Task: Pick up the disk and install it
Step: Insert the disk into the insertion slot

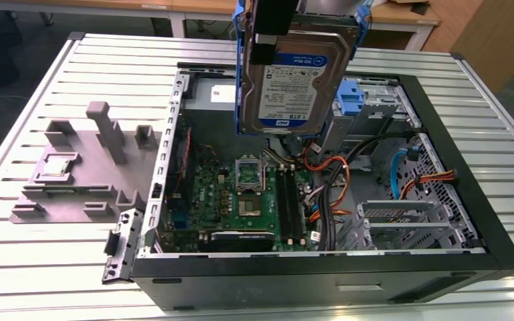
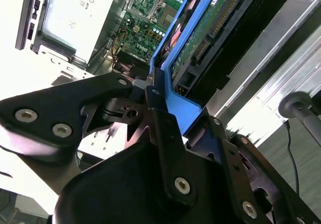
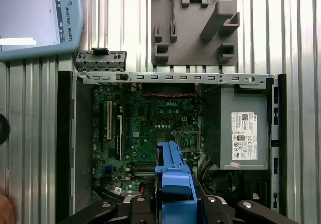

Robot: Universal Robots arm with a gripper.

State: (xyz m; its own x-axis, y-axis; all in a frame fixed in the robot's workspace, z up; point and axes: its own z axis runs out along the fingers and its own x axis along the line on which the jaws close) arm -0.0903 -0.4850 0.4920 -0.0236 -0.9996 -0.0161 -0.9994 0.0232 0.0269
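Observation:
The disk (image 1: 297,83), a silver-grey hard drive with a white-and-blue label and blue side rails, hangs upright above the open computer case (image 1: 471,221). My gripper (image 1: 270,41) is shut on its upper edge, and the drive's lower end hovers over the rear of the motherboard (image 1: 248,200). In the second wrist view the black fingers (image 2: 159,116) clamp the blue rail, with the case's green motherboard beyond them. In the first wrist view the blue rail of the disk (image 3: 173,176) sticks out from the gripper over the case interior.
A grey power-supply box (image 3: 243,133) fills one rear corner of the case. An empty blue bracket (image 1: 353,100) and a metal drive cage (image 1: 400,217) sit on the exterior view's right. A grey fixture plate (image 1: 78,167) lies on the slatted table, with a tablet (image 3: 35,18) and a hand (image 3: 4,210) nearby.

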